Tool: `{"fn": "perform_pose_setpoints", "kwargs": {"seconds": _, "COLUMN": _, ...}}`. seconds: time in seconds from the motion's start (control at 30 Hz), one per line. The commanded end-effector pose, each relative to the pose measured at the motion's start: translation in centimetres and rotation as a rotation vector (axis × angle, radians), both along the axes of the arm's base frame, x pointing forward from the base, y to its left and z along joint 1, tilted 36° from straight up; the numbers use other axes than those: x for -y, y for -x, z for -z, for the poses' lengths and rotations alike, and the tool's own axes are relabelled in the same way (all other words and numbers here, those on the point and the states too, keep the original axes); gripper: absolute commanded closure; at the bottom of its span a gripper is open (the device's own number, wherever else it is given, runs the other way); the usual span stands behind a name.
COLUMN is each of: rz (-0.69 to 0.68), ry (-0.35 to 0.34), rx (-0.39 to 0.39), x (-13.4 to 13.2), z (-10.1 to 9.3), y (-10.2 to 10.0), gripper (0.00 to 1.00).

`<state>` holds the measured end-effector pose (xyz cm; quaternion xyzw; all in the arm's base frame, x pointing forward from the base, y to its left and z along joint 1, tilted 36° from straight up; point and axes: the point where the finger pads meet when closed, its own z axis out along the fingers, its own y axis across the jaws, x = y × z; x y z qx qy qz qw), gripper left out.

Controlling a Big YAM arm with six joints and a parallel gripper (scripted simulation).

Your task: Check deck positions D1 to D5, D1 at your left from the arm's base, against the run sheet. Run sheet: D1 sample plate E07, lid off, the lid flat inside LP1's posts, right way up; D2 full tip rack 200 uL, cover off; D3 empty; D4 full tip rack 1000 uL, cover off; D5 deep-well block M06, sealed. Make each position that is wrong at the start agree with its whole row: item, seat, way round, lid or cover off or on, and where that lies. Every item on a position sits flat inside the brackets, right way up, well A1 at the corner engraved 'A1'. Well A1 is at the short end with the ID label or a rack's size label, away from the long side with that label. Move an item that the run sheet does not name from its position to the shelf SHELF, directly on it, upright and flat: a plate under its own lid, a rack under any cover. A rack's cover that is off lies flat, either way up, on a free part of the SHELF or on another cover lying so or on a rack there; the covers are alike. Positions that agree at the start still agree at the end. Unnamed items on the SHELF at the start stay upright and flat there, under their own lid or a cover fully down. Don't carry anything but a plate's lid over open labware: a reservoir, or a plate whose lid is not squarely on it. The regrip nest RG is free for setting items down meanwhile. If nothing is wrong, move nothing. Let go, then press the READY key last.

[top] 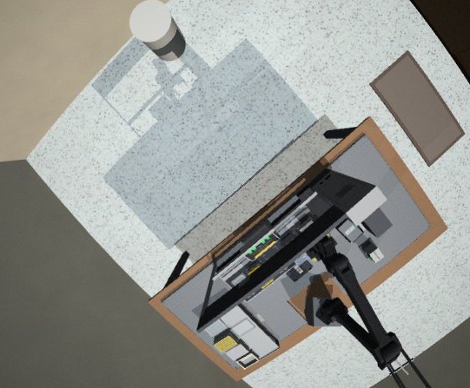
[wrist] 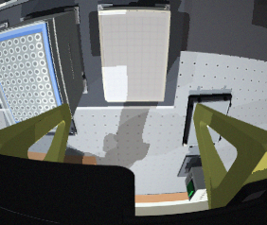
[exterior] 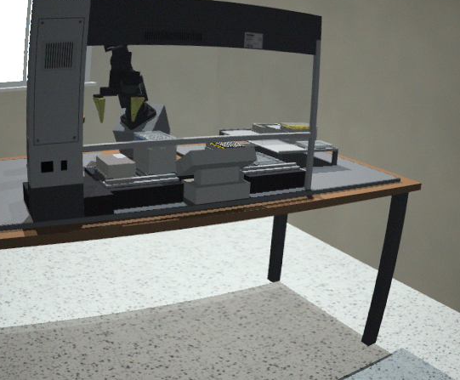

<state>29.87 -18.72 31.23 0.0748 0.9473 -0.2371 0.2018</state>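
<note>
Hovering high over the grey deck, my gripper (wrist: pixel 132 110) with olive-yellow fingers stands spread wide, holding nothing. Below and ahead of me lies a flat pale grey rectangular sealed block (wrist: pixel 134 51), and just beside it on my left sits a blue-rimmed rack of round white tips (wrist: pixel 26 69). From outside, my gripper (exterior: pixel 117 109) hangs under the dark curved gantry beam (exterior: pixel 206 22).

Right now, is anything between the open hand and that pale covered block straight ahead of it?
Nothing visible. The hand hangs open above the deck, and the pale block lies beyond it across bare deck surface.
</note>
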Motion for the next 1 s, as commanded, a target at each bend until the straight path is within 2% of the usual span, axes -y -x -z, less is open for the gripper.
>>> {"fn": "perform_pose_setpoints", "kwargs": {"seconds": 0.0, "rz": -0.017, "ry": -0.003, "rx": 0.029, "x": -2.4, "z": -0.2, "y": -0.2, "gripper": 0.00}}
{"fn": "perform_pose_setpoints", "kwargs": {"seconds": 0.07, "rz": -0.017, "ry": -0.010, "rx": 0.011, "x": -3.2, "z": 0.8, "y": -0.7, "gripper": 0.00}}
{"fn": "perform_pose_setpoints", "kwargs": {"seconds": 0.17, "rz": -0.017, "ry": -0.009, "rx": 0.012, "x": -3.6, "z": 1.1, "y": -1.0, "gripper": 0.00}}
{"fn": "perform_pose_setpoints", "kwargs": {"seconds": 0.63, "rz": -0.018, "ry": -0.011, "rx": -0.004, "x": -9.8, "z": 4.4, "y": -2.6, "gripper": 0.00}}
{"fn": "perform_pose_setpoints", "kwargs": {"seconds": 0.7, "rz": -0.018, "ry": -0.011, "rx": -0.004, "x": -9.8, "z": 4.4, "y": -2.6, "gripper": 0.00}}
{"fn": "perform_pose_setpoints", "kwargs": {"seconds": 0.73, "rz": -0.018, "ry": -0.010, "rx": 0.033, "x": -10.3, "z": 3.6, "y": -2.4, "gripper": 0.00}}
{"fn": "perform_pose_setpoints", "kwargs": {"seconds": 0.8, "rz": -0.018, "ry": -0.011, "rx": -0.002, "x": -11.1, "z": 4.9, "y": -2.8, "gripper": 0.00}}
{"fn": "perform_pose_setpoints", "kwargs": {"seconds": 0.83, "rz": -0.016, "ry": -0.009, "rx": 0.042, "x": -10.7, "z": 3.2, "y": -3.3, "gripper": 0.00}}
{"fn": "perform_pose_setpoints", "kwargs": {"seconds": 0.97, "rz": -0.016, "ry": -0.009, "rx": 0.042, "x": -10.7, "z": 3.2, "y": -3.3, "gripper": 0.00}}
